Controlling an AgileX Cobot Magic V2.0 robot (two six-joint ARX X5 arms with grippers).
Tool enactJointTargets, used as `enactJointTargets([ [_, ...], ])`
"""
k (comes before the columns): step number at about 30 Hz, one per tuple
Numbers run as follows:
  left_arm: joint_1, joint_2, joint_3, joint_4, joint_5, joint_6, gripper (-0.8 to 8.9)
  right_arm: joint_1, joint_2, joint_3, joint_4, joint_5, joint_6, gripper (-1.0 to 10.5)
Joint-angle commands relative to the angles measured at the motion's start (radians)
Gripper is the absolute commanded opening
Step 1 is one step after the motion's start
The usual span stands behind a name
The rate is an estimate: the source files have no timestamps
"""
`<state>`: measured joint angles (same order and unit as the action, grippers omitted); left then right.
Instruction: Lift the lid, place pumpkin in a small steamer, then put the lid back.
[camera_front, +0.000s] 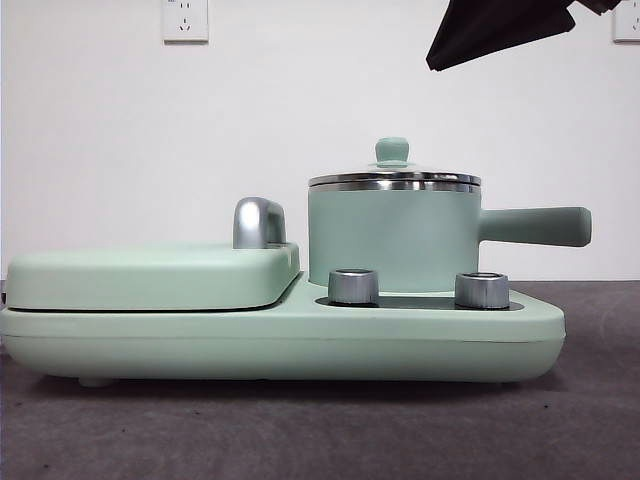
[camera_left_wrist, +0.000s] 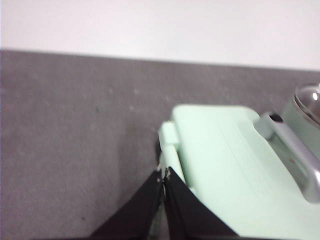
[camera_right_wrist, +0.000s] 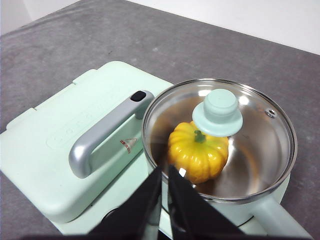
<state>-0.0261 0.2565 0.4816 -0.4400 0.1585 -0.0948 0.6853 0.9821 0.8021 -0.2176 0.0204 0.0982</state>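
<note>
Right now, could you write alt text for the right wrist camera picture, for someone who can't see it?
A yellow pumpkin sits inside a small steamer under its glass lid. The right gripper hangs shut well above the rim.

The yellow-orange pumpkin (camera_right_wrist: 198, 153) had a green stem; the steamer (camera_front: 392, 238) was mint green, steel-rimmed.

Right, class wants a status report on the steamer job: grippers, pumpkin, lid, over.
Left gripper shut, empty, beside the flat cover. Right gripper shut, empty, above the small steamer. Pumpkin inside, lid on. Nothing in the way.
</note>
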Motion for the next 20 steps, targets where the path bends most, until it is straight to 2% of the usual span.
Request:
enactJointTargets([
  [1, 0.02, -0.04, -0.068, 0.084, -0.02, -0.003, 0.07, 0.006, 0.003, 0.016, 0.012, 0.0, -0.001, 0.2],
  [7, 0.05, -0.122, -0.222, 0.208, -0.032, 0.0, 0.07, 0.006, 0.003, 0.016, 0.012, 0.0, -0.001, 0.2],
  [16, 0.053, -0.256, -0.399, 0.262, -0.037, 0.0, 0.07, 0.006, 0.003, 0.016, 0.012, 0.0, -0.001, 0.2],
  [20, 0.053, -0.253, -0.451, 0.333, -0.039, 0.003, 0.07, 0.006, 0.003, 0.016, 0.013, 0.0, -0.001, 0.2],
])
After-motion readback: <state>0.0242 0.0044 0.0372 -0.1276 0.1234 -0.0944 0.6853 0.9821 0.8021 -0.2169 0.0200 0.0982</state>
